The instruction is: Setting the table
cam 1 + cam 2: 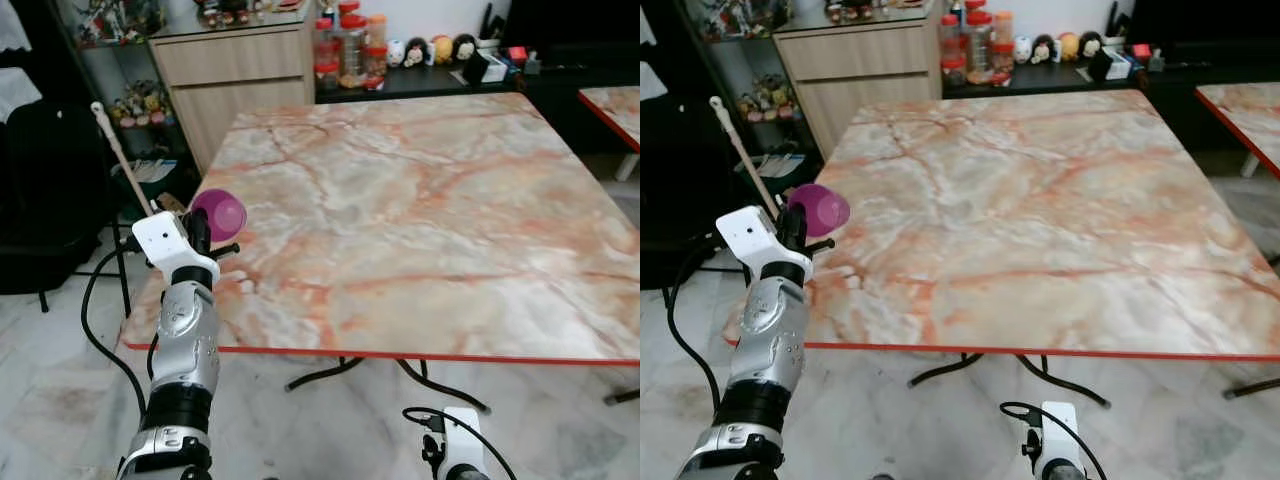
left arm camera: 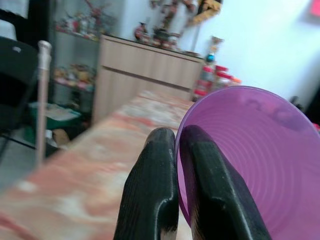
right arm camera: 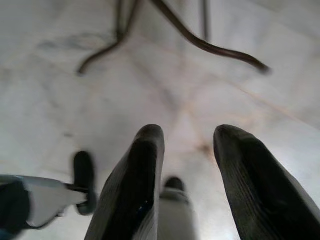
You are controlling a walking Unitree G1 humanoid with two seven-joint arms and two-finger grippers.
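Left gripper (image 2: 175,150) jaws pinch ribbed translucent purple cup (image 1: 220,213) rim; right gripper (image 3: 187,145) jaws apart.

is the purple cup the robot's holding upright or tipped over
Tipped. The purple cup lies on its side in the left gripper, mouth facing back toward the robot, fingers pinching its rim.

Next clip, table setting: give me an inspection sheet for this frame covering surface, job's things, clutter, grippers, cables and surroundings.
Surface: marble-pattern table with a red edge, top bare.
Job's things: purple bowl, pinched by its rim, held over the table's left edge, tilted.
Clutter: nothing seen on the table.
Grippers: left gripper shut on the bowl's rim; right gripper open, low, pointing at the floor.
Cables: black cable looping beside the left arm; another by the right wrist.
Surroundings: wooden cabinet, red-lidded jars, a stick, marble floor.
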